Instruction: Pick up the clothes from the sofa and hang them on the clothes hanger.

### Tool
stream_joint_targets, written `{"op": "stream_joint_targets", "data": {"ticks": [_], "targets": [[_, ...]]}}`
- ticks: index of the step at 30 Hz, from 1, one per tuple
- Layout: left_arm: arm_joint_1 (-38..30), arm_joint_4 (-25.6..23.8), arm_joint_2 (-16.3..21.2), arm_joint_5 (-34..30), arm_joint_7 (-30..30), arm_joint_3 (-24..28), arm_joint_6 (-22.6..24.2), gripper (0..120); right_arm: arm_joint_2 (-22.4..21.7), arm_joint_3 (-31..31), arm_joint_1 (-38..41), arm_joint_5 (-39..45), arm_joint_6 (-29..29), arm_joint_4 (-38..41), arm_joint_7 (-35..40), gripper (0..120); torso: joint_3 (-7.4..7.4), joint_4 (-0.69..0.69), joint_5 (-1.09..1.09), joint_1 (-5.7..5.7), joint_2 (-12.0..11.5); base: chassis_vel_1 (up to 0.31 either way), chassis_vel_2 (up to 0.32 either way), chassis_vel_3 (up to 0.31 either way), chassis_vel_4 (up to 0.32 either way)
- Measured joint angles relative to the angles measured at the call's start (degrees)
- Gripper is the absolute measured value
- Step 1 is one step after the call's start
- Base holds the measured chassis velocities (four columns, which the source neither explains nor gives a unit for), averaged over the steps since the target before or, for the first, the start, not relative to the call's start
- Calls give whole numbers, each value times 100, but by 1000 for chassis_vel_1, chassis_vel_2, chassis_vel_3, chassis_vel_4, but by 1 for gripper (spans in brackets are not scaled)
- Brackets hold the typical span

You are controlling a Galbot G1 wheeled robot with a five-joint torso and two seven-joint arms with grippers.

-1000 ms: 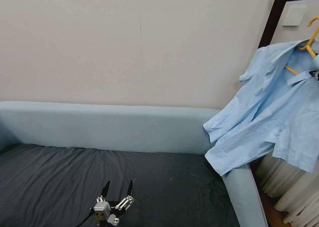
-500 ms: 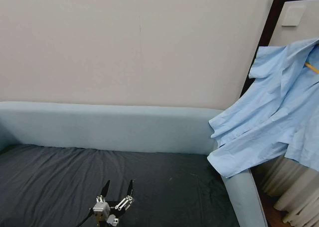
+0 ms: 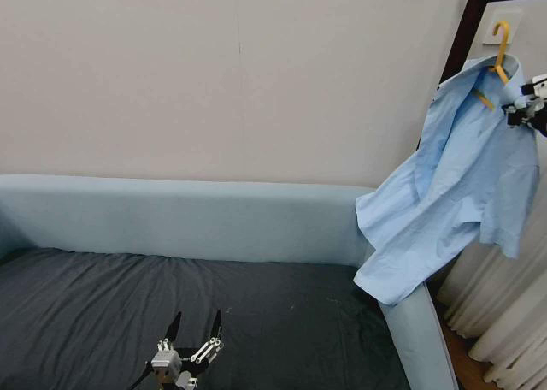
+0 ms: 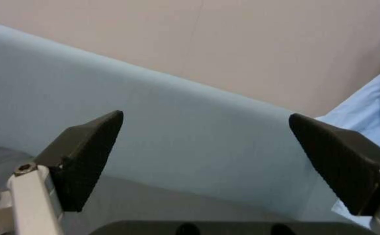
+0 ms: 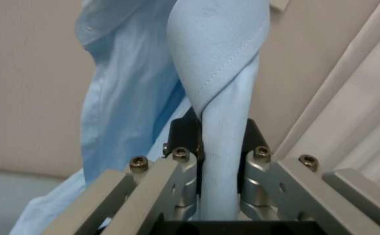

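Note:
A light blue shirt (image 3: 461, 185) hangs on a yellow hanger (image 3: 498, 44) at the upper right, beside a dark wooden rack post (image 3: 466, 31). The shirt's lower hem drapes over the right arm of the sofa (image 3: 188, 219). My right gripper (image 3: 519, 109) holds the shirt up near the collar. In the right wrist view, the right gripper (image 5: 221, 161) is shut on a twisted fold of the shirt (image 5: 223, 73). My left gripper (image 3: 198, 316) stands open and holds nothing, low over the dark seat. In the left wrist view, the left gripper (image 4: 209, 161) faces the sofa backrest (image 4: 177, 132).
The sofa has a pale blue backrest and a dark grey seat cushion (image 3: 102, 304). A plain beige wall (image 3: 239, 73) rises behind it. Pale curtains (image 3: 504, 313) hang past the sofa's right arm, and a wall switch (image 3: 496, 26) sits behind the hanger's hook.
My right gripper has raised the shirt and hanger; the hook now stands upright and higher near the rack post. The left gripper has barely moved.

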Motion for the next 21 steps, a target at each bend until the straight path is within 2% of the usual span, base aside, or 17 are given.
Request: {"op": "stream_joint_targets", "data": {"ticks": [3,6,8,11,16,21], "targets": [[57,7,-49,27,52,6,-64,100,388,-795,1016,290,-67,-446,157,7,-1,-2,-2,0,0,0,0,0,0],[90,21,-57,29,78,6,-110,100,578,-1047,1371,484,-86,-624,277,7,-1,-2,-1,-1,0,0,0,0,0],[146,28,-52,23,105,-30,-187,100,813,-1260,1700,897,-138,-861,511,7,-1,-1,-3,-1,0,0,0,0,0],[190,26,-44,4,112,-81,-231,100,992,-1398,1880,1212,-185,-1059,652,7,0,-2,2,0,0,0,0,0,0],[293,-20,-22,-37,121,-193,-309,100,1364,-1440,2052,1940,-268,-1543,1041,7,0,1,-1,-1,0,0,0,0,0],[357,-56,23,-130,174,-299,-358,100,1485,-1278,1947,2385,-244,-1746,1313,7,-1,0,-1,-1,0,0,0,0,0]]}}
